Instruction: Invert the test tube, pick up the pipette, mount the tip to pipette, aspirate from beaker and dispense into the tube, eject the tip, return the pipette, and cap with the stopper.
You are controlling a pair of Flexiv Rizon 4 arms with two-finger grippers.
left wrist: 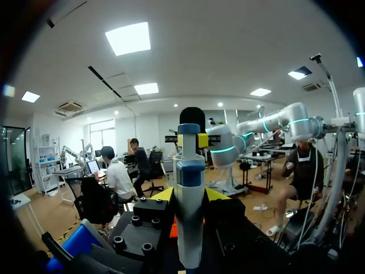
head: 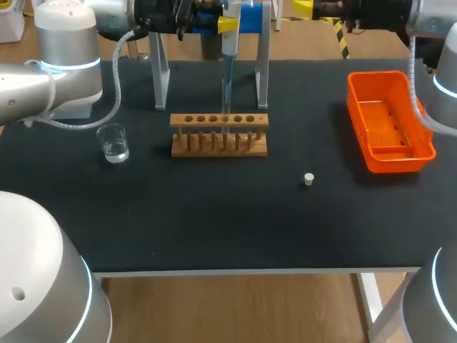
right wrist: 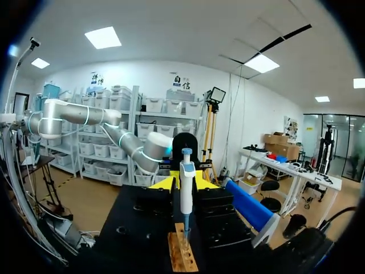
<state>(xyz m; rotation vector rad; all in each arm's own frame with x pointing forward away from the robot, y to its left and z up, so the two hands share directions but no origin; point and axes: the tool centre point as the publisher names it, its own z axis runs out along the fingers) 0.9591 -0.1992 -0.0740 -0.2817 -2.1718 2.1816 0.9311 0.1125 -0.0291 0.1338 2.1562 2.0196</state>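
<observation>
Left to right in the head view: small clear glass beaker (head: 113, 143) with a bit of clear liquid, upright on the matte black table (head: 214, 221). Next, wooden test tube rack (head: 219, 121), one row of round holes on top, thin pegs along the front. Straight above it, pale grey pipette (head: 229, 50) with blue parts, hanging vertical, slim tip down at the row of holes just right of the rack's middle, framed by the two legs of a metal stand (head: 161, 78). Clamped from both sides by the left gripper (head: 228, 26). Further right, tiny white stopper (head: 308, 179) lying alone, well apart from the rack. Then glossy orange plastic basket (head: 355, 107) near the table's right edge. Right gripper (head: 316, 8) up by the far edge, fingers a little apart.

In the left wrist view: pipette up close, smooth plastic, blue band, rounded knob on top, yellow tips hugging both sides. Only in the right wrist view: rack seen end-on below the pipette, wood grain showing.
</observation>
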